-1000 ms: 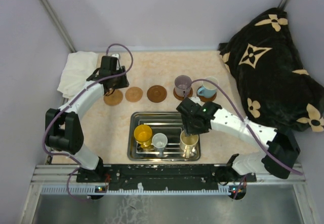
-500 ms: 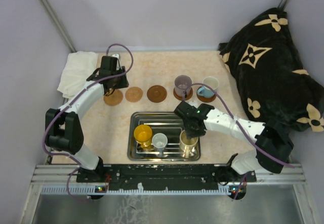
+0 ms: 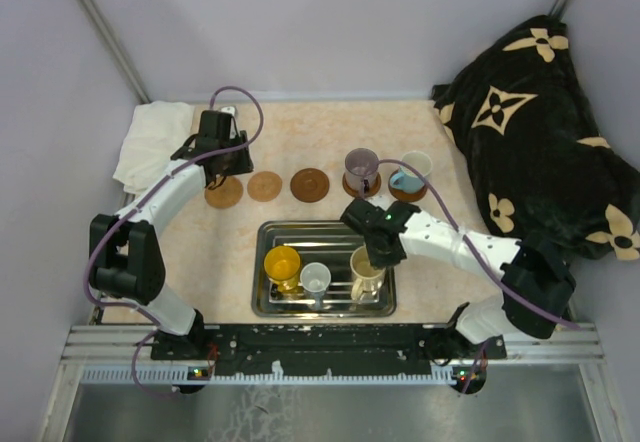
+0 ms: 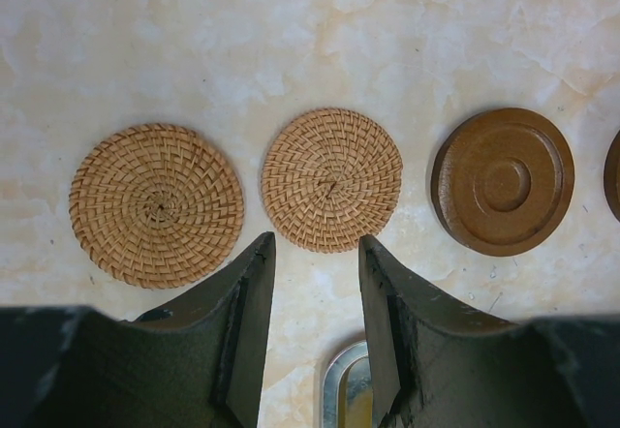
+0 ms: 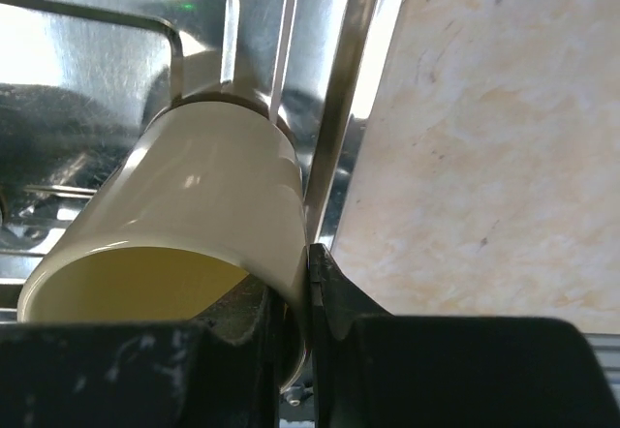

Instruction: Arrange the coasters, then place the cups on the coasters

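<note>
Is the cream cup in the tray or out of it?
In. The cream cup is within the steel tray's rim, with the right gripper pinching its lip.

We see a rectangular steel tray (image 5: 58, 60) of bright polished metal, mirror-like. The cream cylindrical mug (image 5: 208, 196) looks to us like glazed ceramic, smooth and glossy. One round tan woven coaster (image 4: 156, 204) and its woven neighbour (image 4: 332, 180) look like coiled rattan, rough and matt. The round dark-brown disc coaster (image 4: 503, 181) looks like wood, smooth with a dull sheen. The beige marbled table top (image 4: 387, 21) is smooth. The black blanket with cream flowers (image 3: 530, 122) is plush cloth.
</note>
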